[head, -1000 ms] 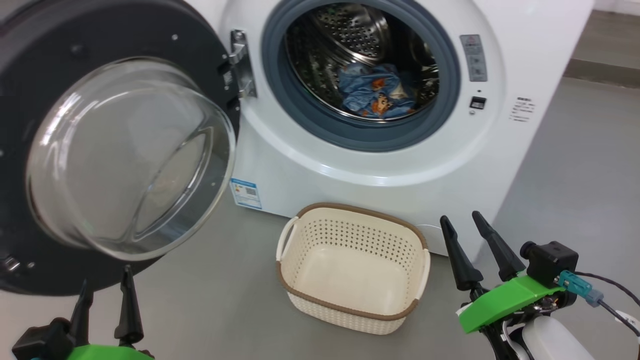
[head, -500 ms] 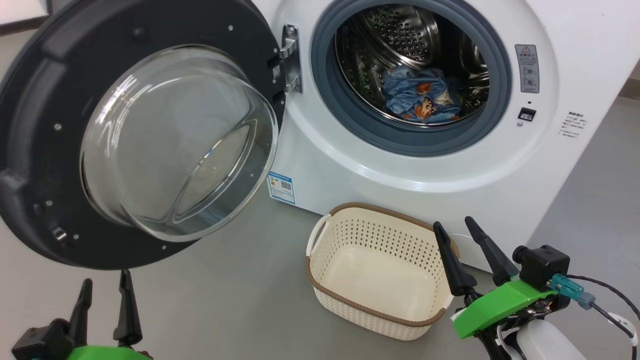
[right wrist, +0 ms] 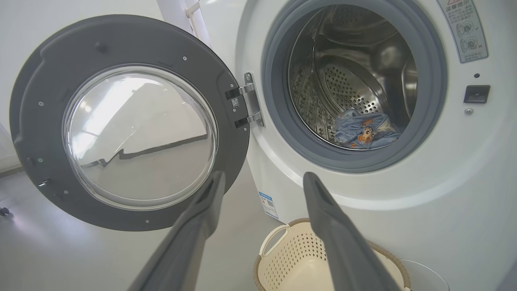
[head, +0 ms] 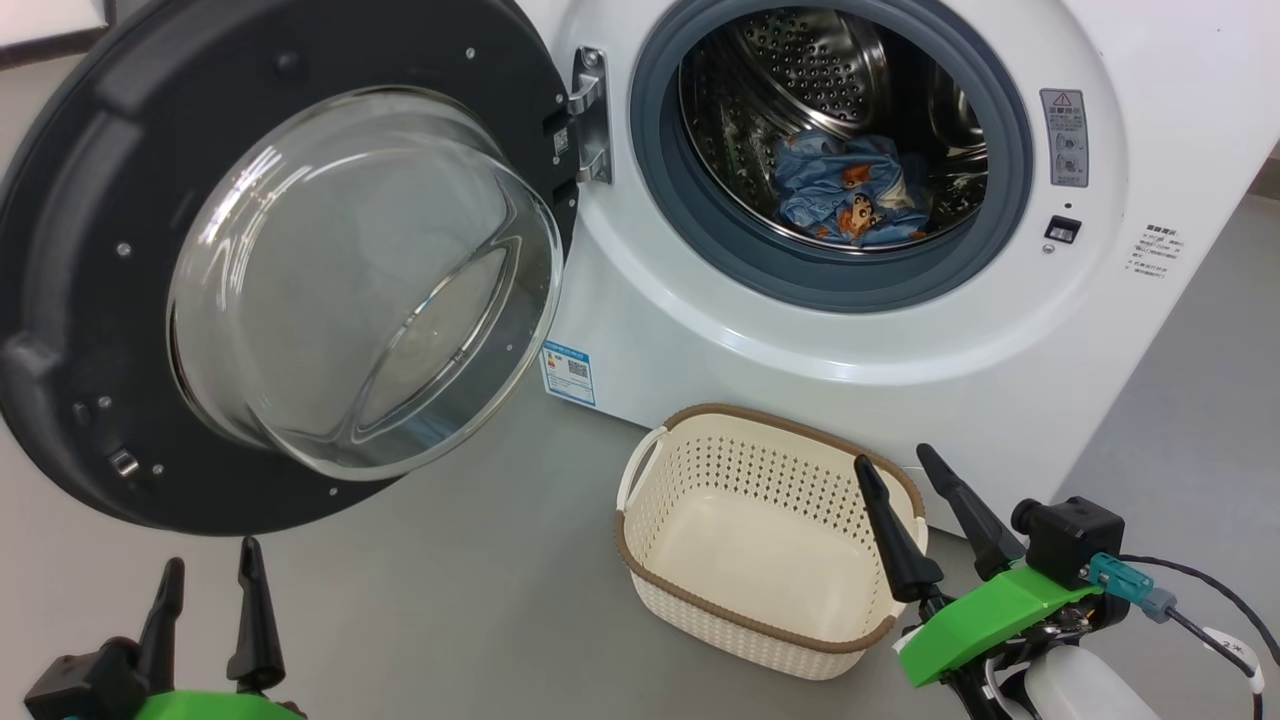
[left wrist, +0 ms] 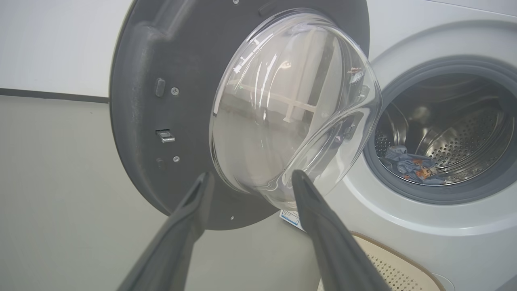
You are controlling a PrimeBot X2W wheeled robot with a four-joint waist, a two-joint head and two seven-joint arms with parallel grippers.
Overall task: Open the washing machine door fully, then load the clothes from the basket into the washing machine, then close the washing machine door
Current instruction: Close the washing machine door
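My left end effector hangs spread below the open washing machine door. My right end effector, also spread, is by the basket rim, with the blue clothes beyond in the drum.

This is looking like a laundry corner in a plain, sparsely furnished indoor room. A white front-loading washing machine is standing directly on a smooth grey floor, its round black door hanging wide open. Light blue printed clothes are lying inside its steel drum. A cream perforated basket is sitting on the floor just before the machine's lower front edge. A bare white wall is rising behind the door, with a dark strip running along its foot. A blue energy sticker is clinging to the machine's lower front corner.
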